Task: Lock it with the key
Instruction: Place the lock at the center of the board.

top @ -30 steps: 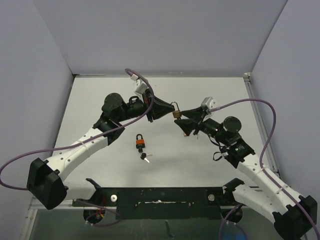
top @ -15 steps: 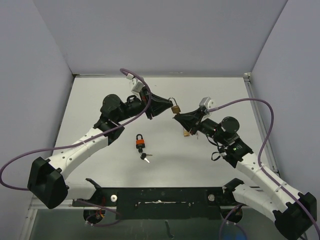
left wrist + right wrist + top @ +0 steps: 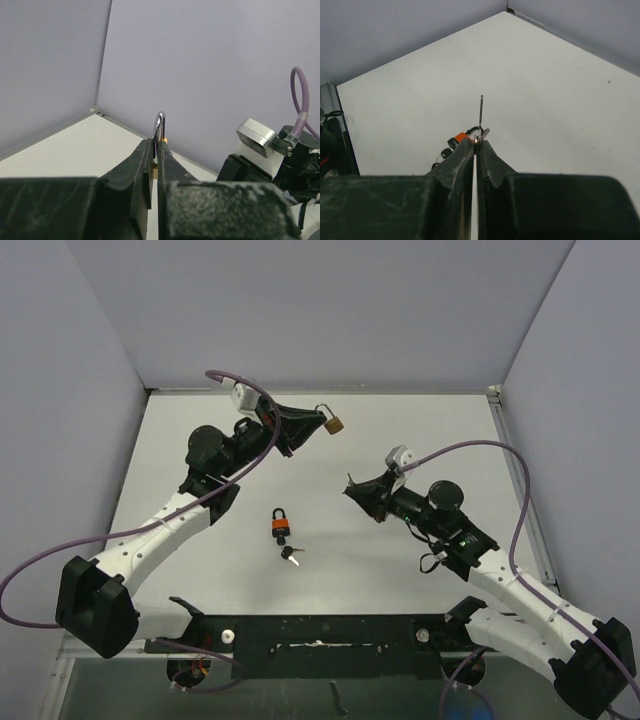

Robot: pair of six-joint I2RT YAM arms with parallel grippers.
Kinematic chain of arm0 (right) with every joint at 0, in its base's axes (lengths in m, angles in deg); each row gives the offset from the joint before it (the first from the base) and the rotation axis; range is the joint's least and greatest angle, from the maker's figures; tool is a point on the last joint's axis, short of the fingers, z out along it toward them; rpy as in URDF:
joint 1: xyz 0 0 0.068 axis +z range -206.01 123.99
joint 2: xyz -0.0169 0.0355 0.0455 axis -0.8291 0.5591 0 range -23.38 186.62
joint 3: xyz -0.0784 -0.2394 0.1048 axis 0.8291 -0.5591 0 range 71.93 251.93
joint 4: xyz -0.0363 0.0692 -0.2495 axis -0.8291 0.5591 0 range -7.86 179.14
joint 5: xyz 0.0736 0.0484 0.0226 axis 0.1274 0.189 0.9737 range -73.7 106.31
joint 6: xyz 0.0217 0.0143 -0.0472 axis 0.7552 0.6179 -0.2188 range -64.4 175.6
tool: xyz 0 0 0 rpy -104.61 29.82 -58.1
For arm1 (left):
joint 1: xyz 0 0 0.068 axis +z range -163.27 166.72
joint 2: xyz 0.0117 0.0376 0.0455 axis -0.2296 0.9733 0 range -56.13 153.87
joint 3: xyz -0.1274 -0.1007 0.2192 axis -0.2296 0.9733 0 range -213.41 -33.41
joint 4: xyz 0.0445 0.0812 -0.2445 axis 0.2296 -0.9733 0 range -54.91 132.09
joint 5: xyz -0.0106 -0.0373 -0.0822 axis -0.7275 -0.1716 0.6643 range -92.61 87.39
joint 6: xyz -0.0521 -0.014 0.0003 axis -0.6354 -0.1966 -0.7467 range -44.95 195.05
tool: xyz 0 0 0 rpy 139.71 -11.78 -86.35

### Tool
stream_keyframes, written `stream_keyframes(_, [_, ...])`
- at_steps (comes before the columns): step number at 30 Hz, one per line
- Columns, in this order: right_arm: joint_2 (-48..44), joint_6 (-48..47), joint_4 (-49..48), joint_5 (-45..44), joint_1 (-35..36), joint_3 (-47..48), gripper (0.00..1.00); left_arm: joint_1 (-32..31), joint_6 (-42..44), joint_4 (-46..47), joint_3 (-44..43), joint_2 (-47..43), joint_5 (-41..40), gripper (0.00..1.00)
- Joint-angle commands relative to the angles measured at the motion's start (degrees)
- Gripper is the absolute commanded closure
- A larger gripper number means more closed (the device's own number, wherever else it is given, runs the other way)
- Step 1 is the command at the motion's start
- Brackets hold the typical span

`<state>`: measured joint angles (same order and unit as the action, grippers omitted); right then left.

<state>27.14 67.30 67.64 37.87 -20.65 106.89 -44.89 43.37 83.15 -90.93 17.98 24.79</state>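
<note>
Left claw [image 3: 314, 423]: pinching the brass padlock [image 3: 334, 424] by its shackle, held up off the desk [image 3: 430, 430], upper ctr of top view.
Right claw [image 3: 353, 491]: pressed tight on a key [image 3: 481, 112], blade sticking out past the tips; right of ctr, lower than the lock.
Gap: lock & key well apart, not lined up.
Step (my read): key is out of the lock, arms parting to set both down on the desk.
Doing it well: keep both grips firm as the arms part. Bring lock & key down to the desk, slow for the last bit. Blade is thin, so any tilt will likely slip the grip. Let go only once each rests on the desk.
Shackle [image 3: 160, 124]: can't tell if seated or popped.
Also on desk: orange padlock [image 3: 281, 525] w/ small spare keys [image 3: 291, 554] just below it, lower ctr, untouched.
Top view only: spacing btw both arms, brass body colour.
Left wrist only: shackle rising btw the fingers, edge-on.
Right wrist: the blade itself, edge-on; shows from above too, as a thin piece at the right fingertips.
</note>
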Motion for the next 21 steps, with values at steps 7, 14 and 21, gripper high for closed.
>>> stream_keyframes(7, [6.78, 1.57, 3.50, -11.97, 0.64, 1.49, 1.00, 2.69, 1.81, -12.70, 3.39, 7.41, 1.40, 1.00])
stream_keyframes(14, [16.72, 2.26, 3.81, -17.66, 1.34, 3.89, 1.00, 2.62, 3.75, -17.36, 3.53, 18.49, 1.32, 1.00])
stream_keyframes(21, [27.60, 3.66, 2.21, -16.93, 1.34, 7.53, 1.00, 2.57, 3.70, -19.41, 2.71, 27.19, 1.30, 1.00])
